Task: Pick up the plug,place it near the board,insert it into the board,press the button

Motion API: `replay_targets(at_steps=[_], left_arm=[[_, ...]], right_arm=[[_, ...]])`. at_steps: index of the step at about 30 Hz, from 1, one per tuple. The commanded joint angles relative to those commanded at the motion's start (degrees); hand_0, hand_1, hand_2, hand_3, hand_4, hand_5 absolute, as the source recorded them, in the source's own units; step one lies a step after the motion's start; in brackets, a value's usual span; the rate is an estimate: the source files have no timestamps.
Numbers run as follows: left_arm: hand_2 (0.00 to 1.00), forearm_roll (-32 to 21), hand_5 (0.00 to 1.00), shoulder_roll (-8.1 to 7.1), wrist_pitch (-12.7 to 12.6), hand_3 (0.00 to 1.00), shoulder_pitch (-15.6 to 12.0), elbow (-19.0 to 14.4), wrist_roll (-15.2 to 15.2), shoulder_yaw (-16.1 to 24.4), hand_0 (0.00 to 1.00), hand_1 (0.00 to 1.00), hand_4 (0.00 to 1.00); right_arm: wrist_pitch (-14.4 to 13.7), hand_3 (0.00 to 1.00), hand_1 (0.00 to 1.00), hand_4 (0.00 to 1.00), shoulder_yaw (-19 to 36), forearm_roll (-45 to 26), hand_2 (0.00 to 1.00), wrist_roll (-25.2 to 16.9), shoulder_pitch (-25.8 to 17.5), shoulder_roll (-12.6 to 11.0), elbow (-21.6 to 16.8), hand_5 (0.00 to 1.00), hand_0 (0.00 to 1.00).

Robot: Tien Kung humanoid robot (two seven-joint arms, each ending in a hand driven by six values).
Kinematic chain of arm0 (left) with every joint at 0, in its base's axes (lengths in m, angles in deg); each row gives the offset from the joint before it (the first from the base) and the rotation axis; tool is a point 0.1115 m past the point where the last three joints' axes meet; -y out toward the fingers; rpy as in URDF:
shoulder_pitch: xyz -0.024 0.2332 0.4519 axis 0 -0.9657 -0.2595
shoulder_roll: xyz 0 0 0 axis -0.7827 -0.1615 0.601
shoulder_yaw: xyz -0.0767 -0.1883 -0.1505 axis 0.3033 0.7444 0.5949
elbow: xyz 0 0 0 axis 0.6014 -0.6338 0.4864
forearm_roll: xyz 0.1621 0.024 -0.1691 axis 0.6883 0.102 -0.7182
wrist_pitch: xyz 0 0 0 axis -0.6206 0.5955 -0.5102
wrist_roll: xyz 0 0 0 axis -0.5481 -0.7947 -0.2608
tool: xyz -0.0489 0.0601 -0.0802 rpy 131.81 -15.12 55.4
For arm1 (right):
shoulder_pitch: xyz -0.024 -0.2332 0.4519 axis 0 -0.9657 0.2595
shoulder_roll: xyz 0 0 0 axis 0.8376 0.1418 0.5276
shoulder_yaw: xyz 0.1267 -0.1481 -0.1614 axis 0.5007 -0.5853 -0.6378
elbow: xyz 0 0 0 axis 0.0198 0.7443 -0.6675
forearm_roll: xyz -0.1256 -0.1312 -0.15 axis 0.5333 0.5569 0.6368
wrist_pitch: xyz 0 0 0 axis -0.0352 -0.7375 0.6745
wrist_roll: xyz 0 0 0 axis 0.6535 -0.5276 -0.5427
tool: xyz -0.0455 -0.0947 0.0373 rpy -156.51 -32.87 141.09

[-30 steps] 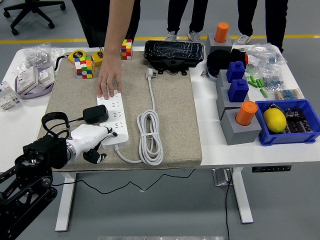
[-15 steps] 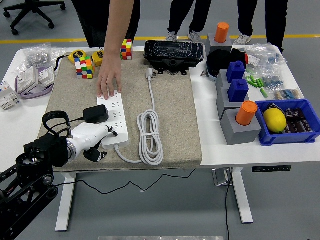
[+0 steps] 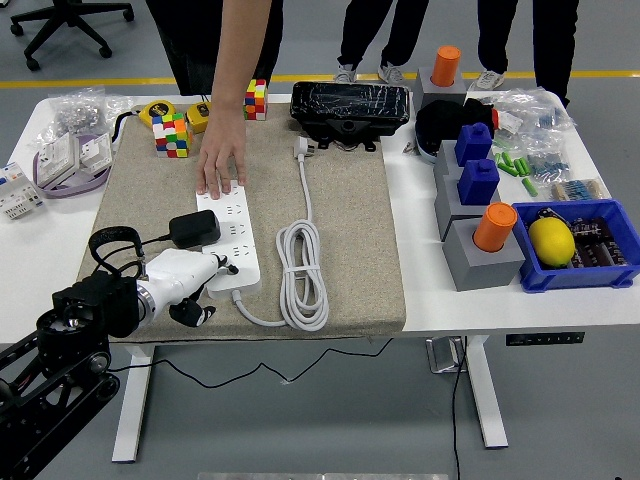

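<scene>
The black plug [image 3: 195,229] sits on the left side of the white power strip [image 3: 229,240], about halfway along it, and its black cord loops off to the left. The power strip lies long-ways on a tan mat [image 3: 340,250] on the white table [image 3: 425,300]. The robot's left hand [image 3: 185,278], which is white, is at the near left corner of the mat. Its fingers [image 3: 222,265] point at the near end of the power strip and touch it there. The hand is open and holds nothing. The plug is just behind the hand and not touching it.

A person's hand [image 3: 220,165] lies flat on the far end of the power strip. The strip's white cable [image 3: 300,275] sits in a coil just to the right of it, and its white end plug [image 3: 303,148] lies farther back on the mat.

Two colorful cubes [image 3: 170,133] sit at the far left of the mat. A black box [image 3: 349,105] sits at the far edge. On the right side of the table are gray blocks with orange cylinders [image 3: 494,226] and blue pieces, and a blue bin [image 3: 605,272] with a lemon [image 3: 550,240] in it.
</scene>
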Motion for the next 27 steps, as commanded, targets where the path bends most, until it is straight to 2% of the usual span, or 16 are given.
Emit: replay_targets(at_steps=[6,13,23,26,27], left_arm=[[0.129,0.0,0.002,-0.08,0.0,0.721,0.3,-0.1,0.0,-0.7,0.151,0.039,0.674],[0.129,0.6,0.002,-0.38,-1.0,0.724,0.6,-1.8,0.3,0.5,0.151,0.039,0.675],[0.13,2.7,0.002,-0.2,-3.7,0.721,0.4,-5.9,0.9,3.8,0.152,0.039,0.676],[0.131,3.0,0.002,-0.24,-5.1,0.72,0.3,-6.6,1.2,4.5,0.154,0.04,0.676],[0.131,3.0,0.002,-0.11,-6.3,0.72,0.2,-6.7,1.7,5.0,0.154,0.04,0.676]], right_arm=[[0.0,0.763,0.713,0.998,0.2,0.1,0.714,-0.1,0.1,-0.1,0.0,0.998,0.784],[0.0,0.763,0.713,0.998,0.2,0.1,0.714,0.0,0.0,0.0,0.0,0.998,0.784],[0.0,0.763,0.713,0.998,0.2,0.1,0.714,0.1,-0.1,0.0,0.0,0.998,0.784],[0.0,0.763,0.713,0.998,0.1,0.0,0.714,0.0,-0.1,0.0,0.0,0.998,0.784],[0.0,0.763,0.713,0.998,0.1,-0.1,0.714,0.0,-0.1,0.0,0.0,0.998,0.784]])
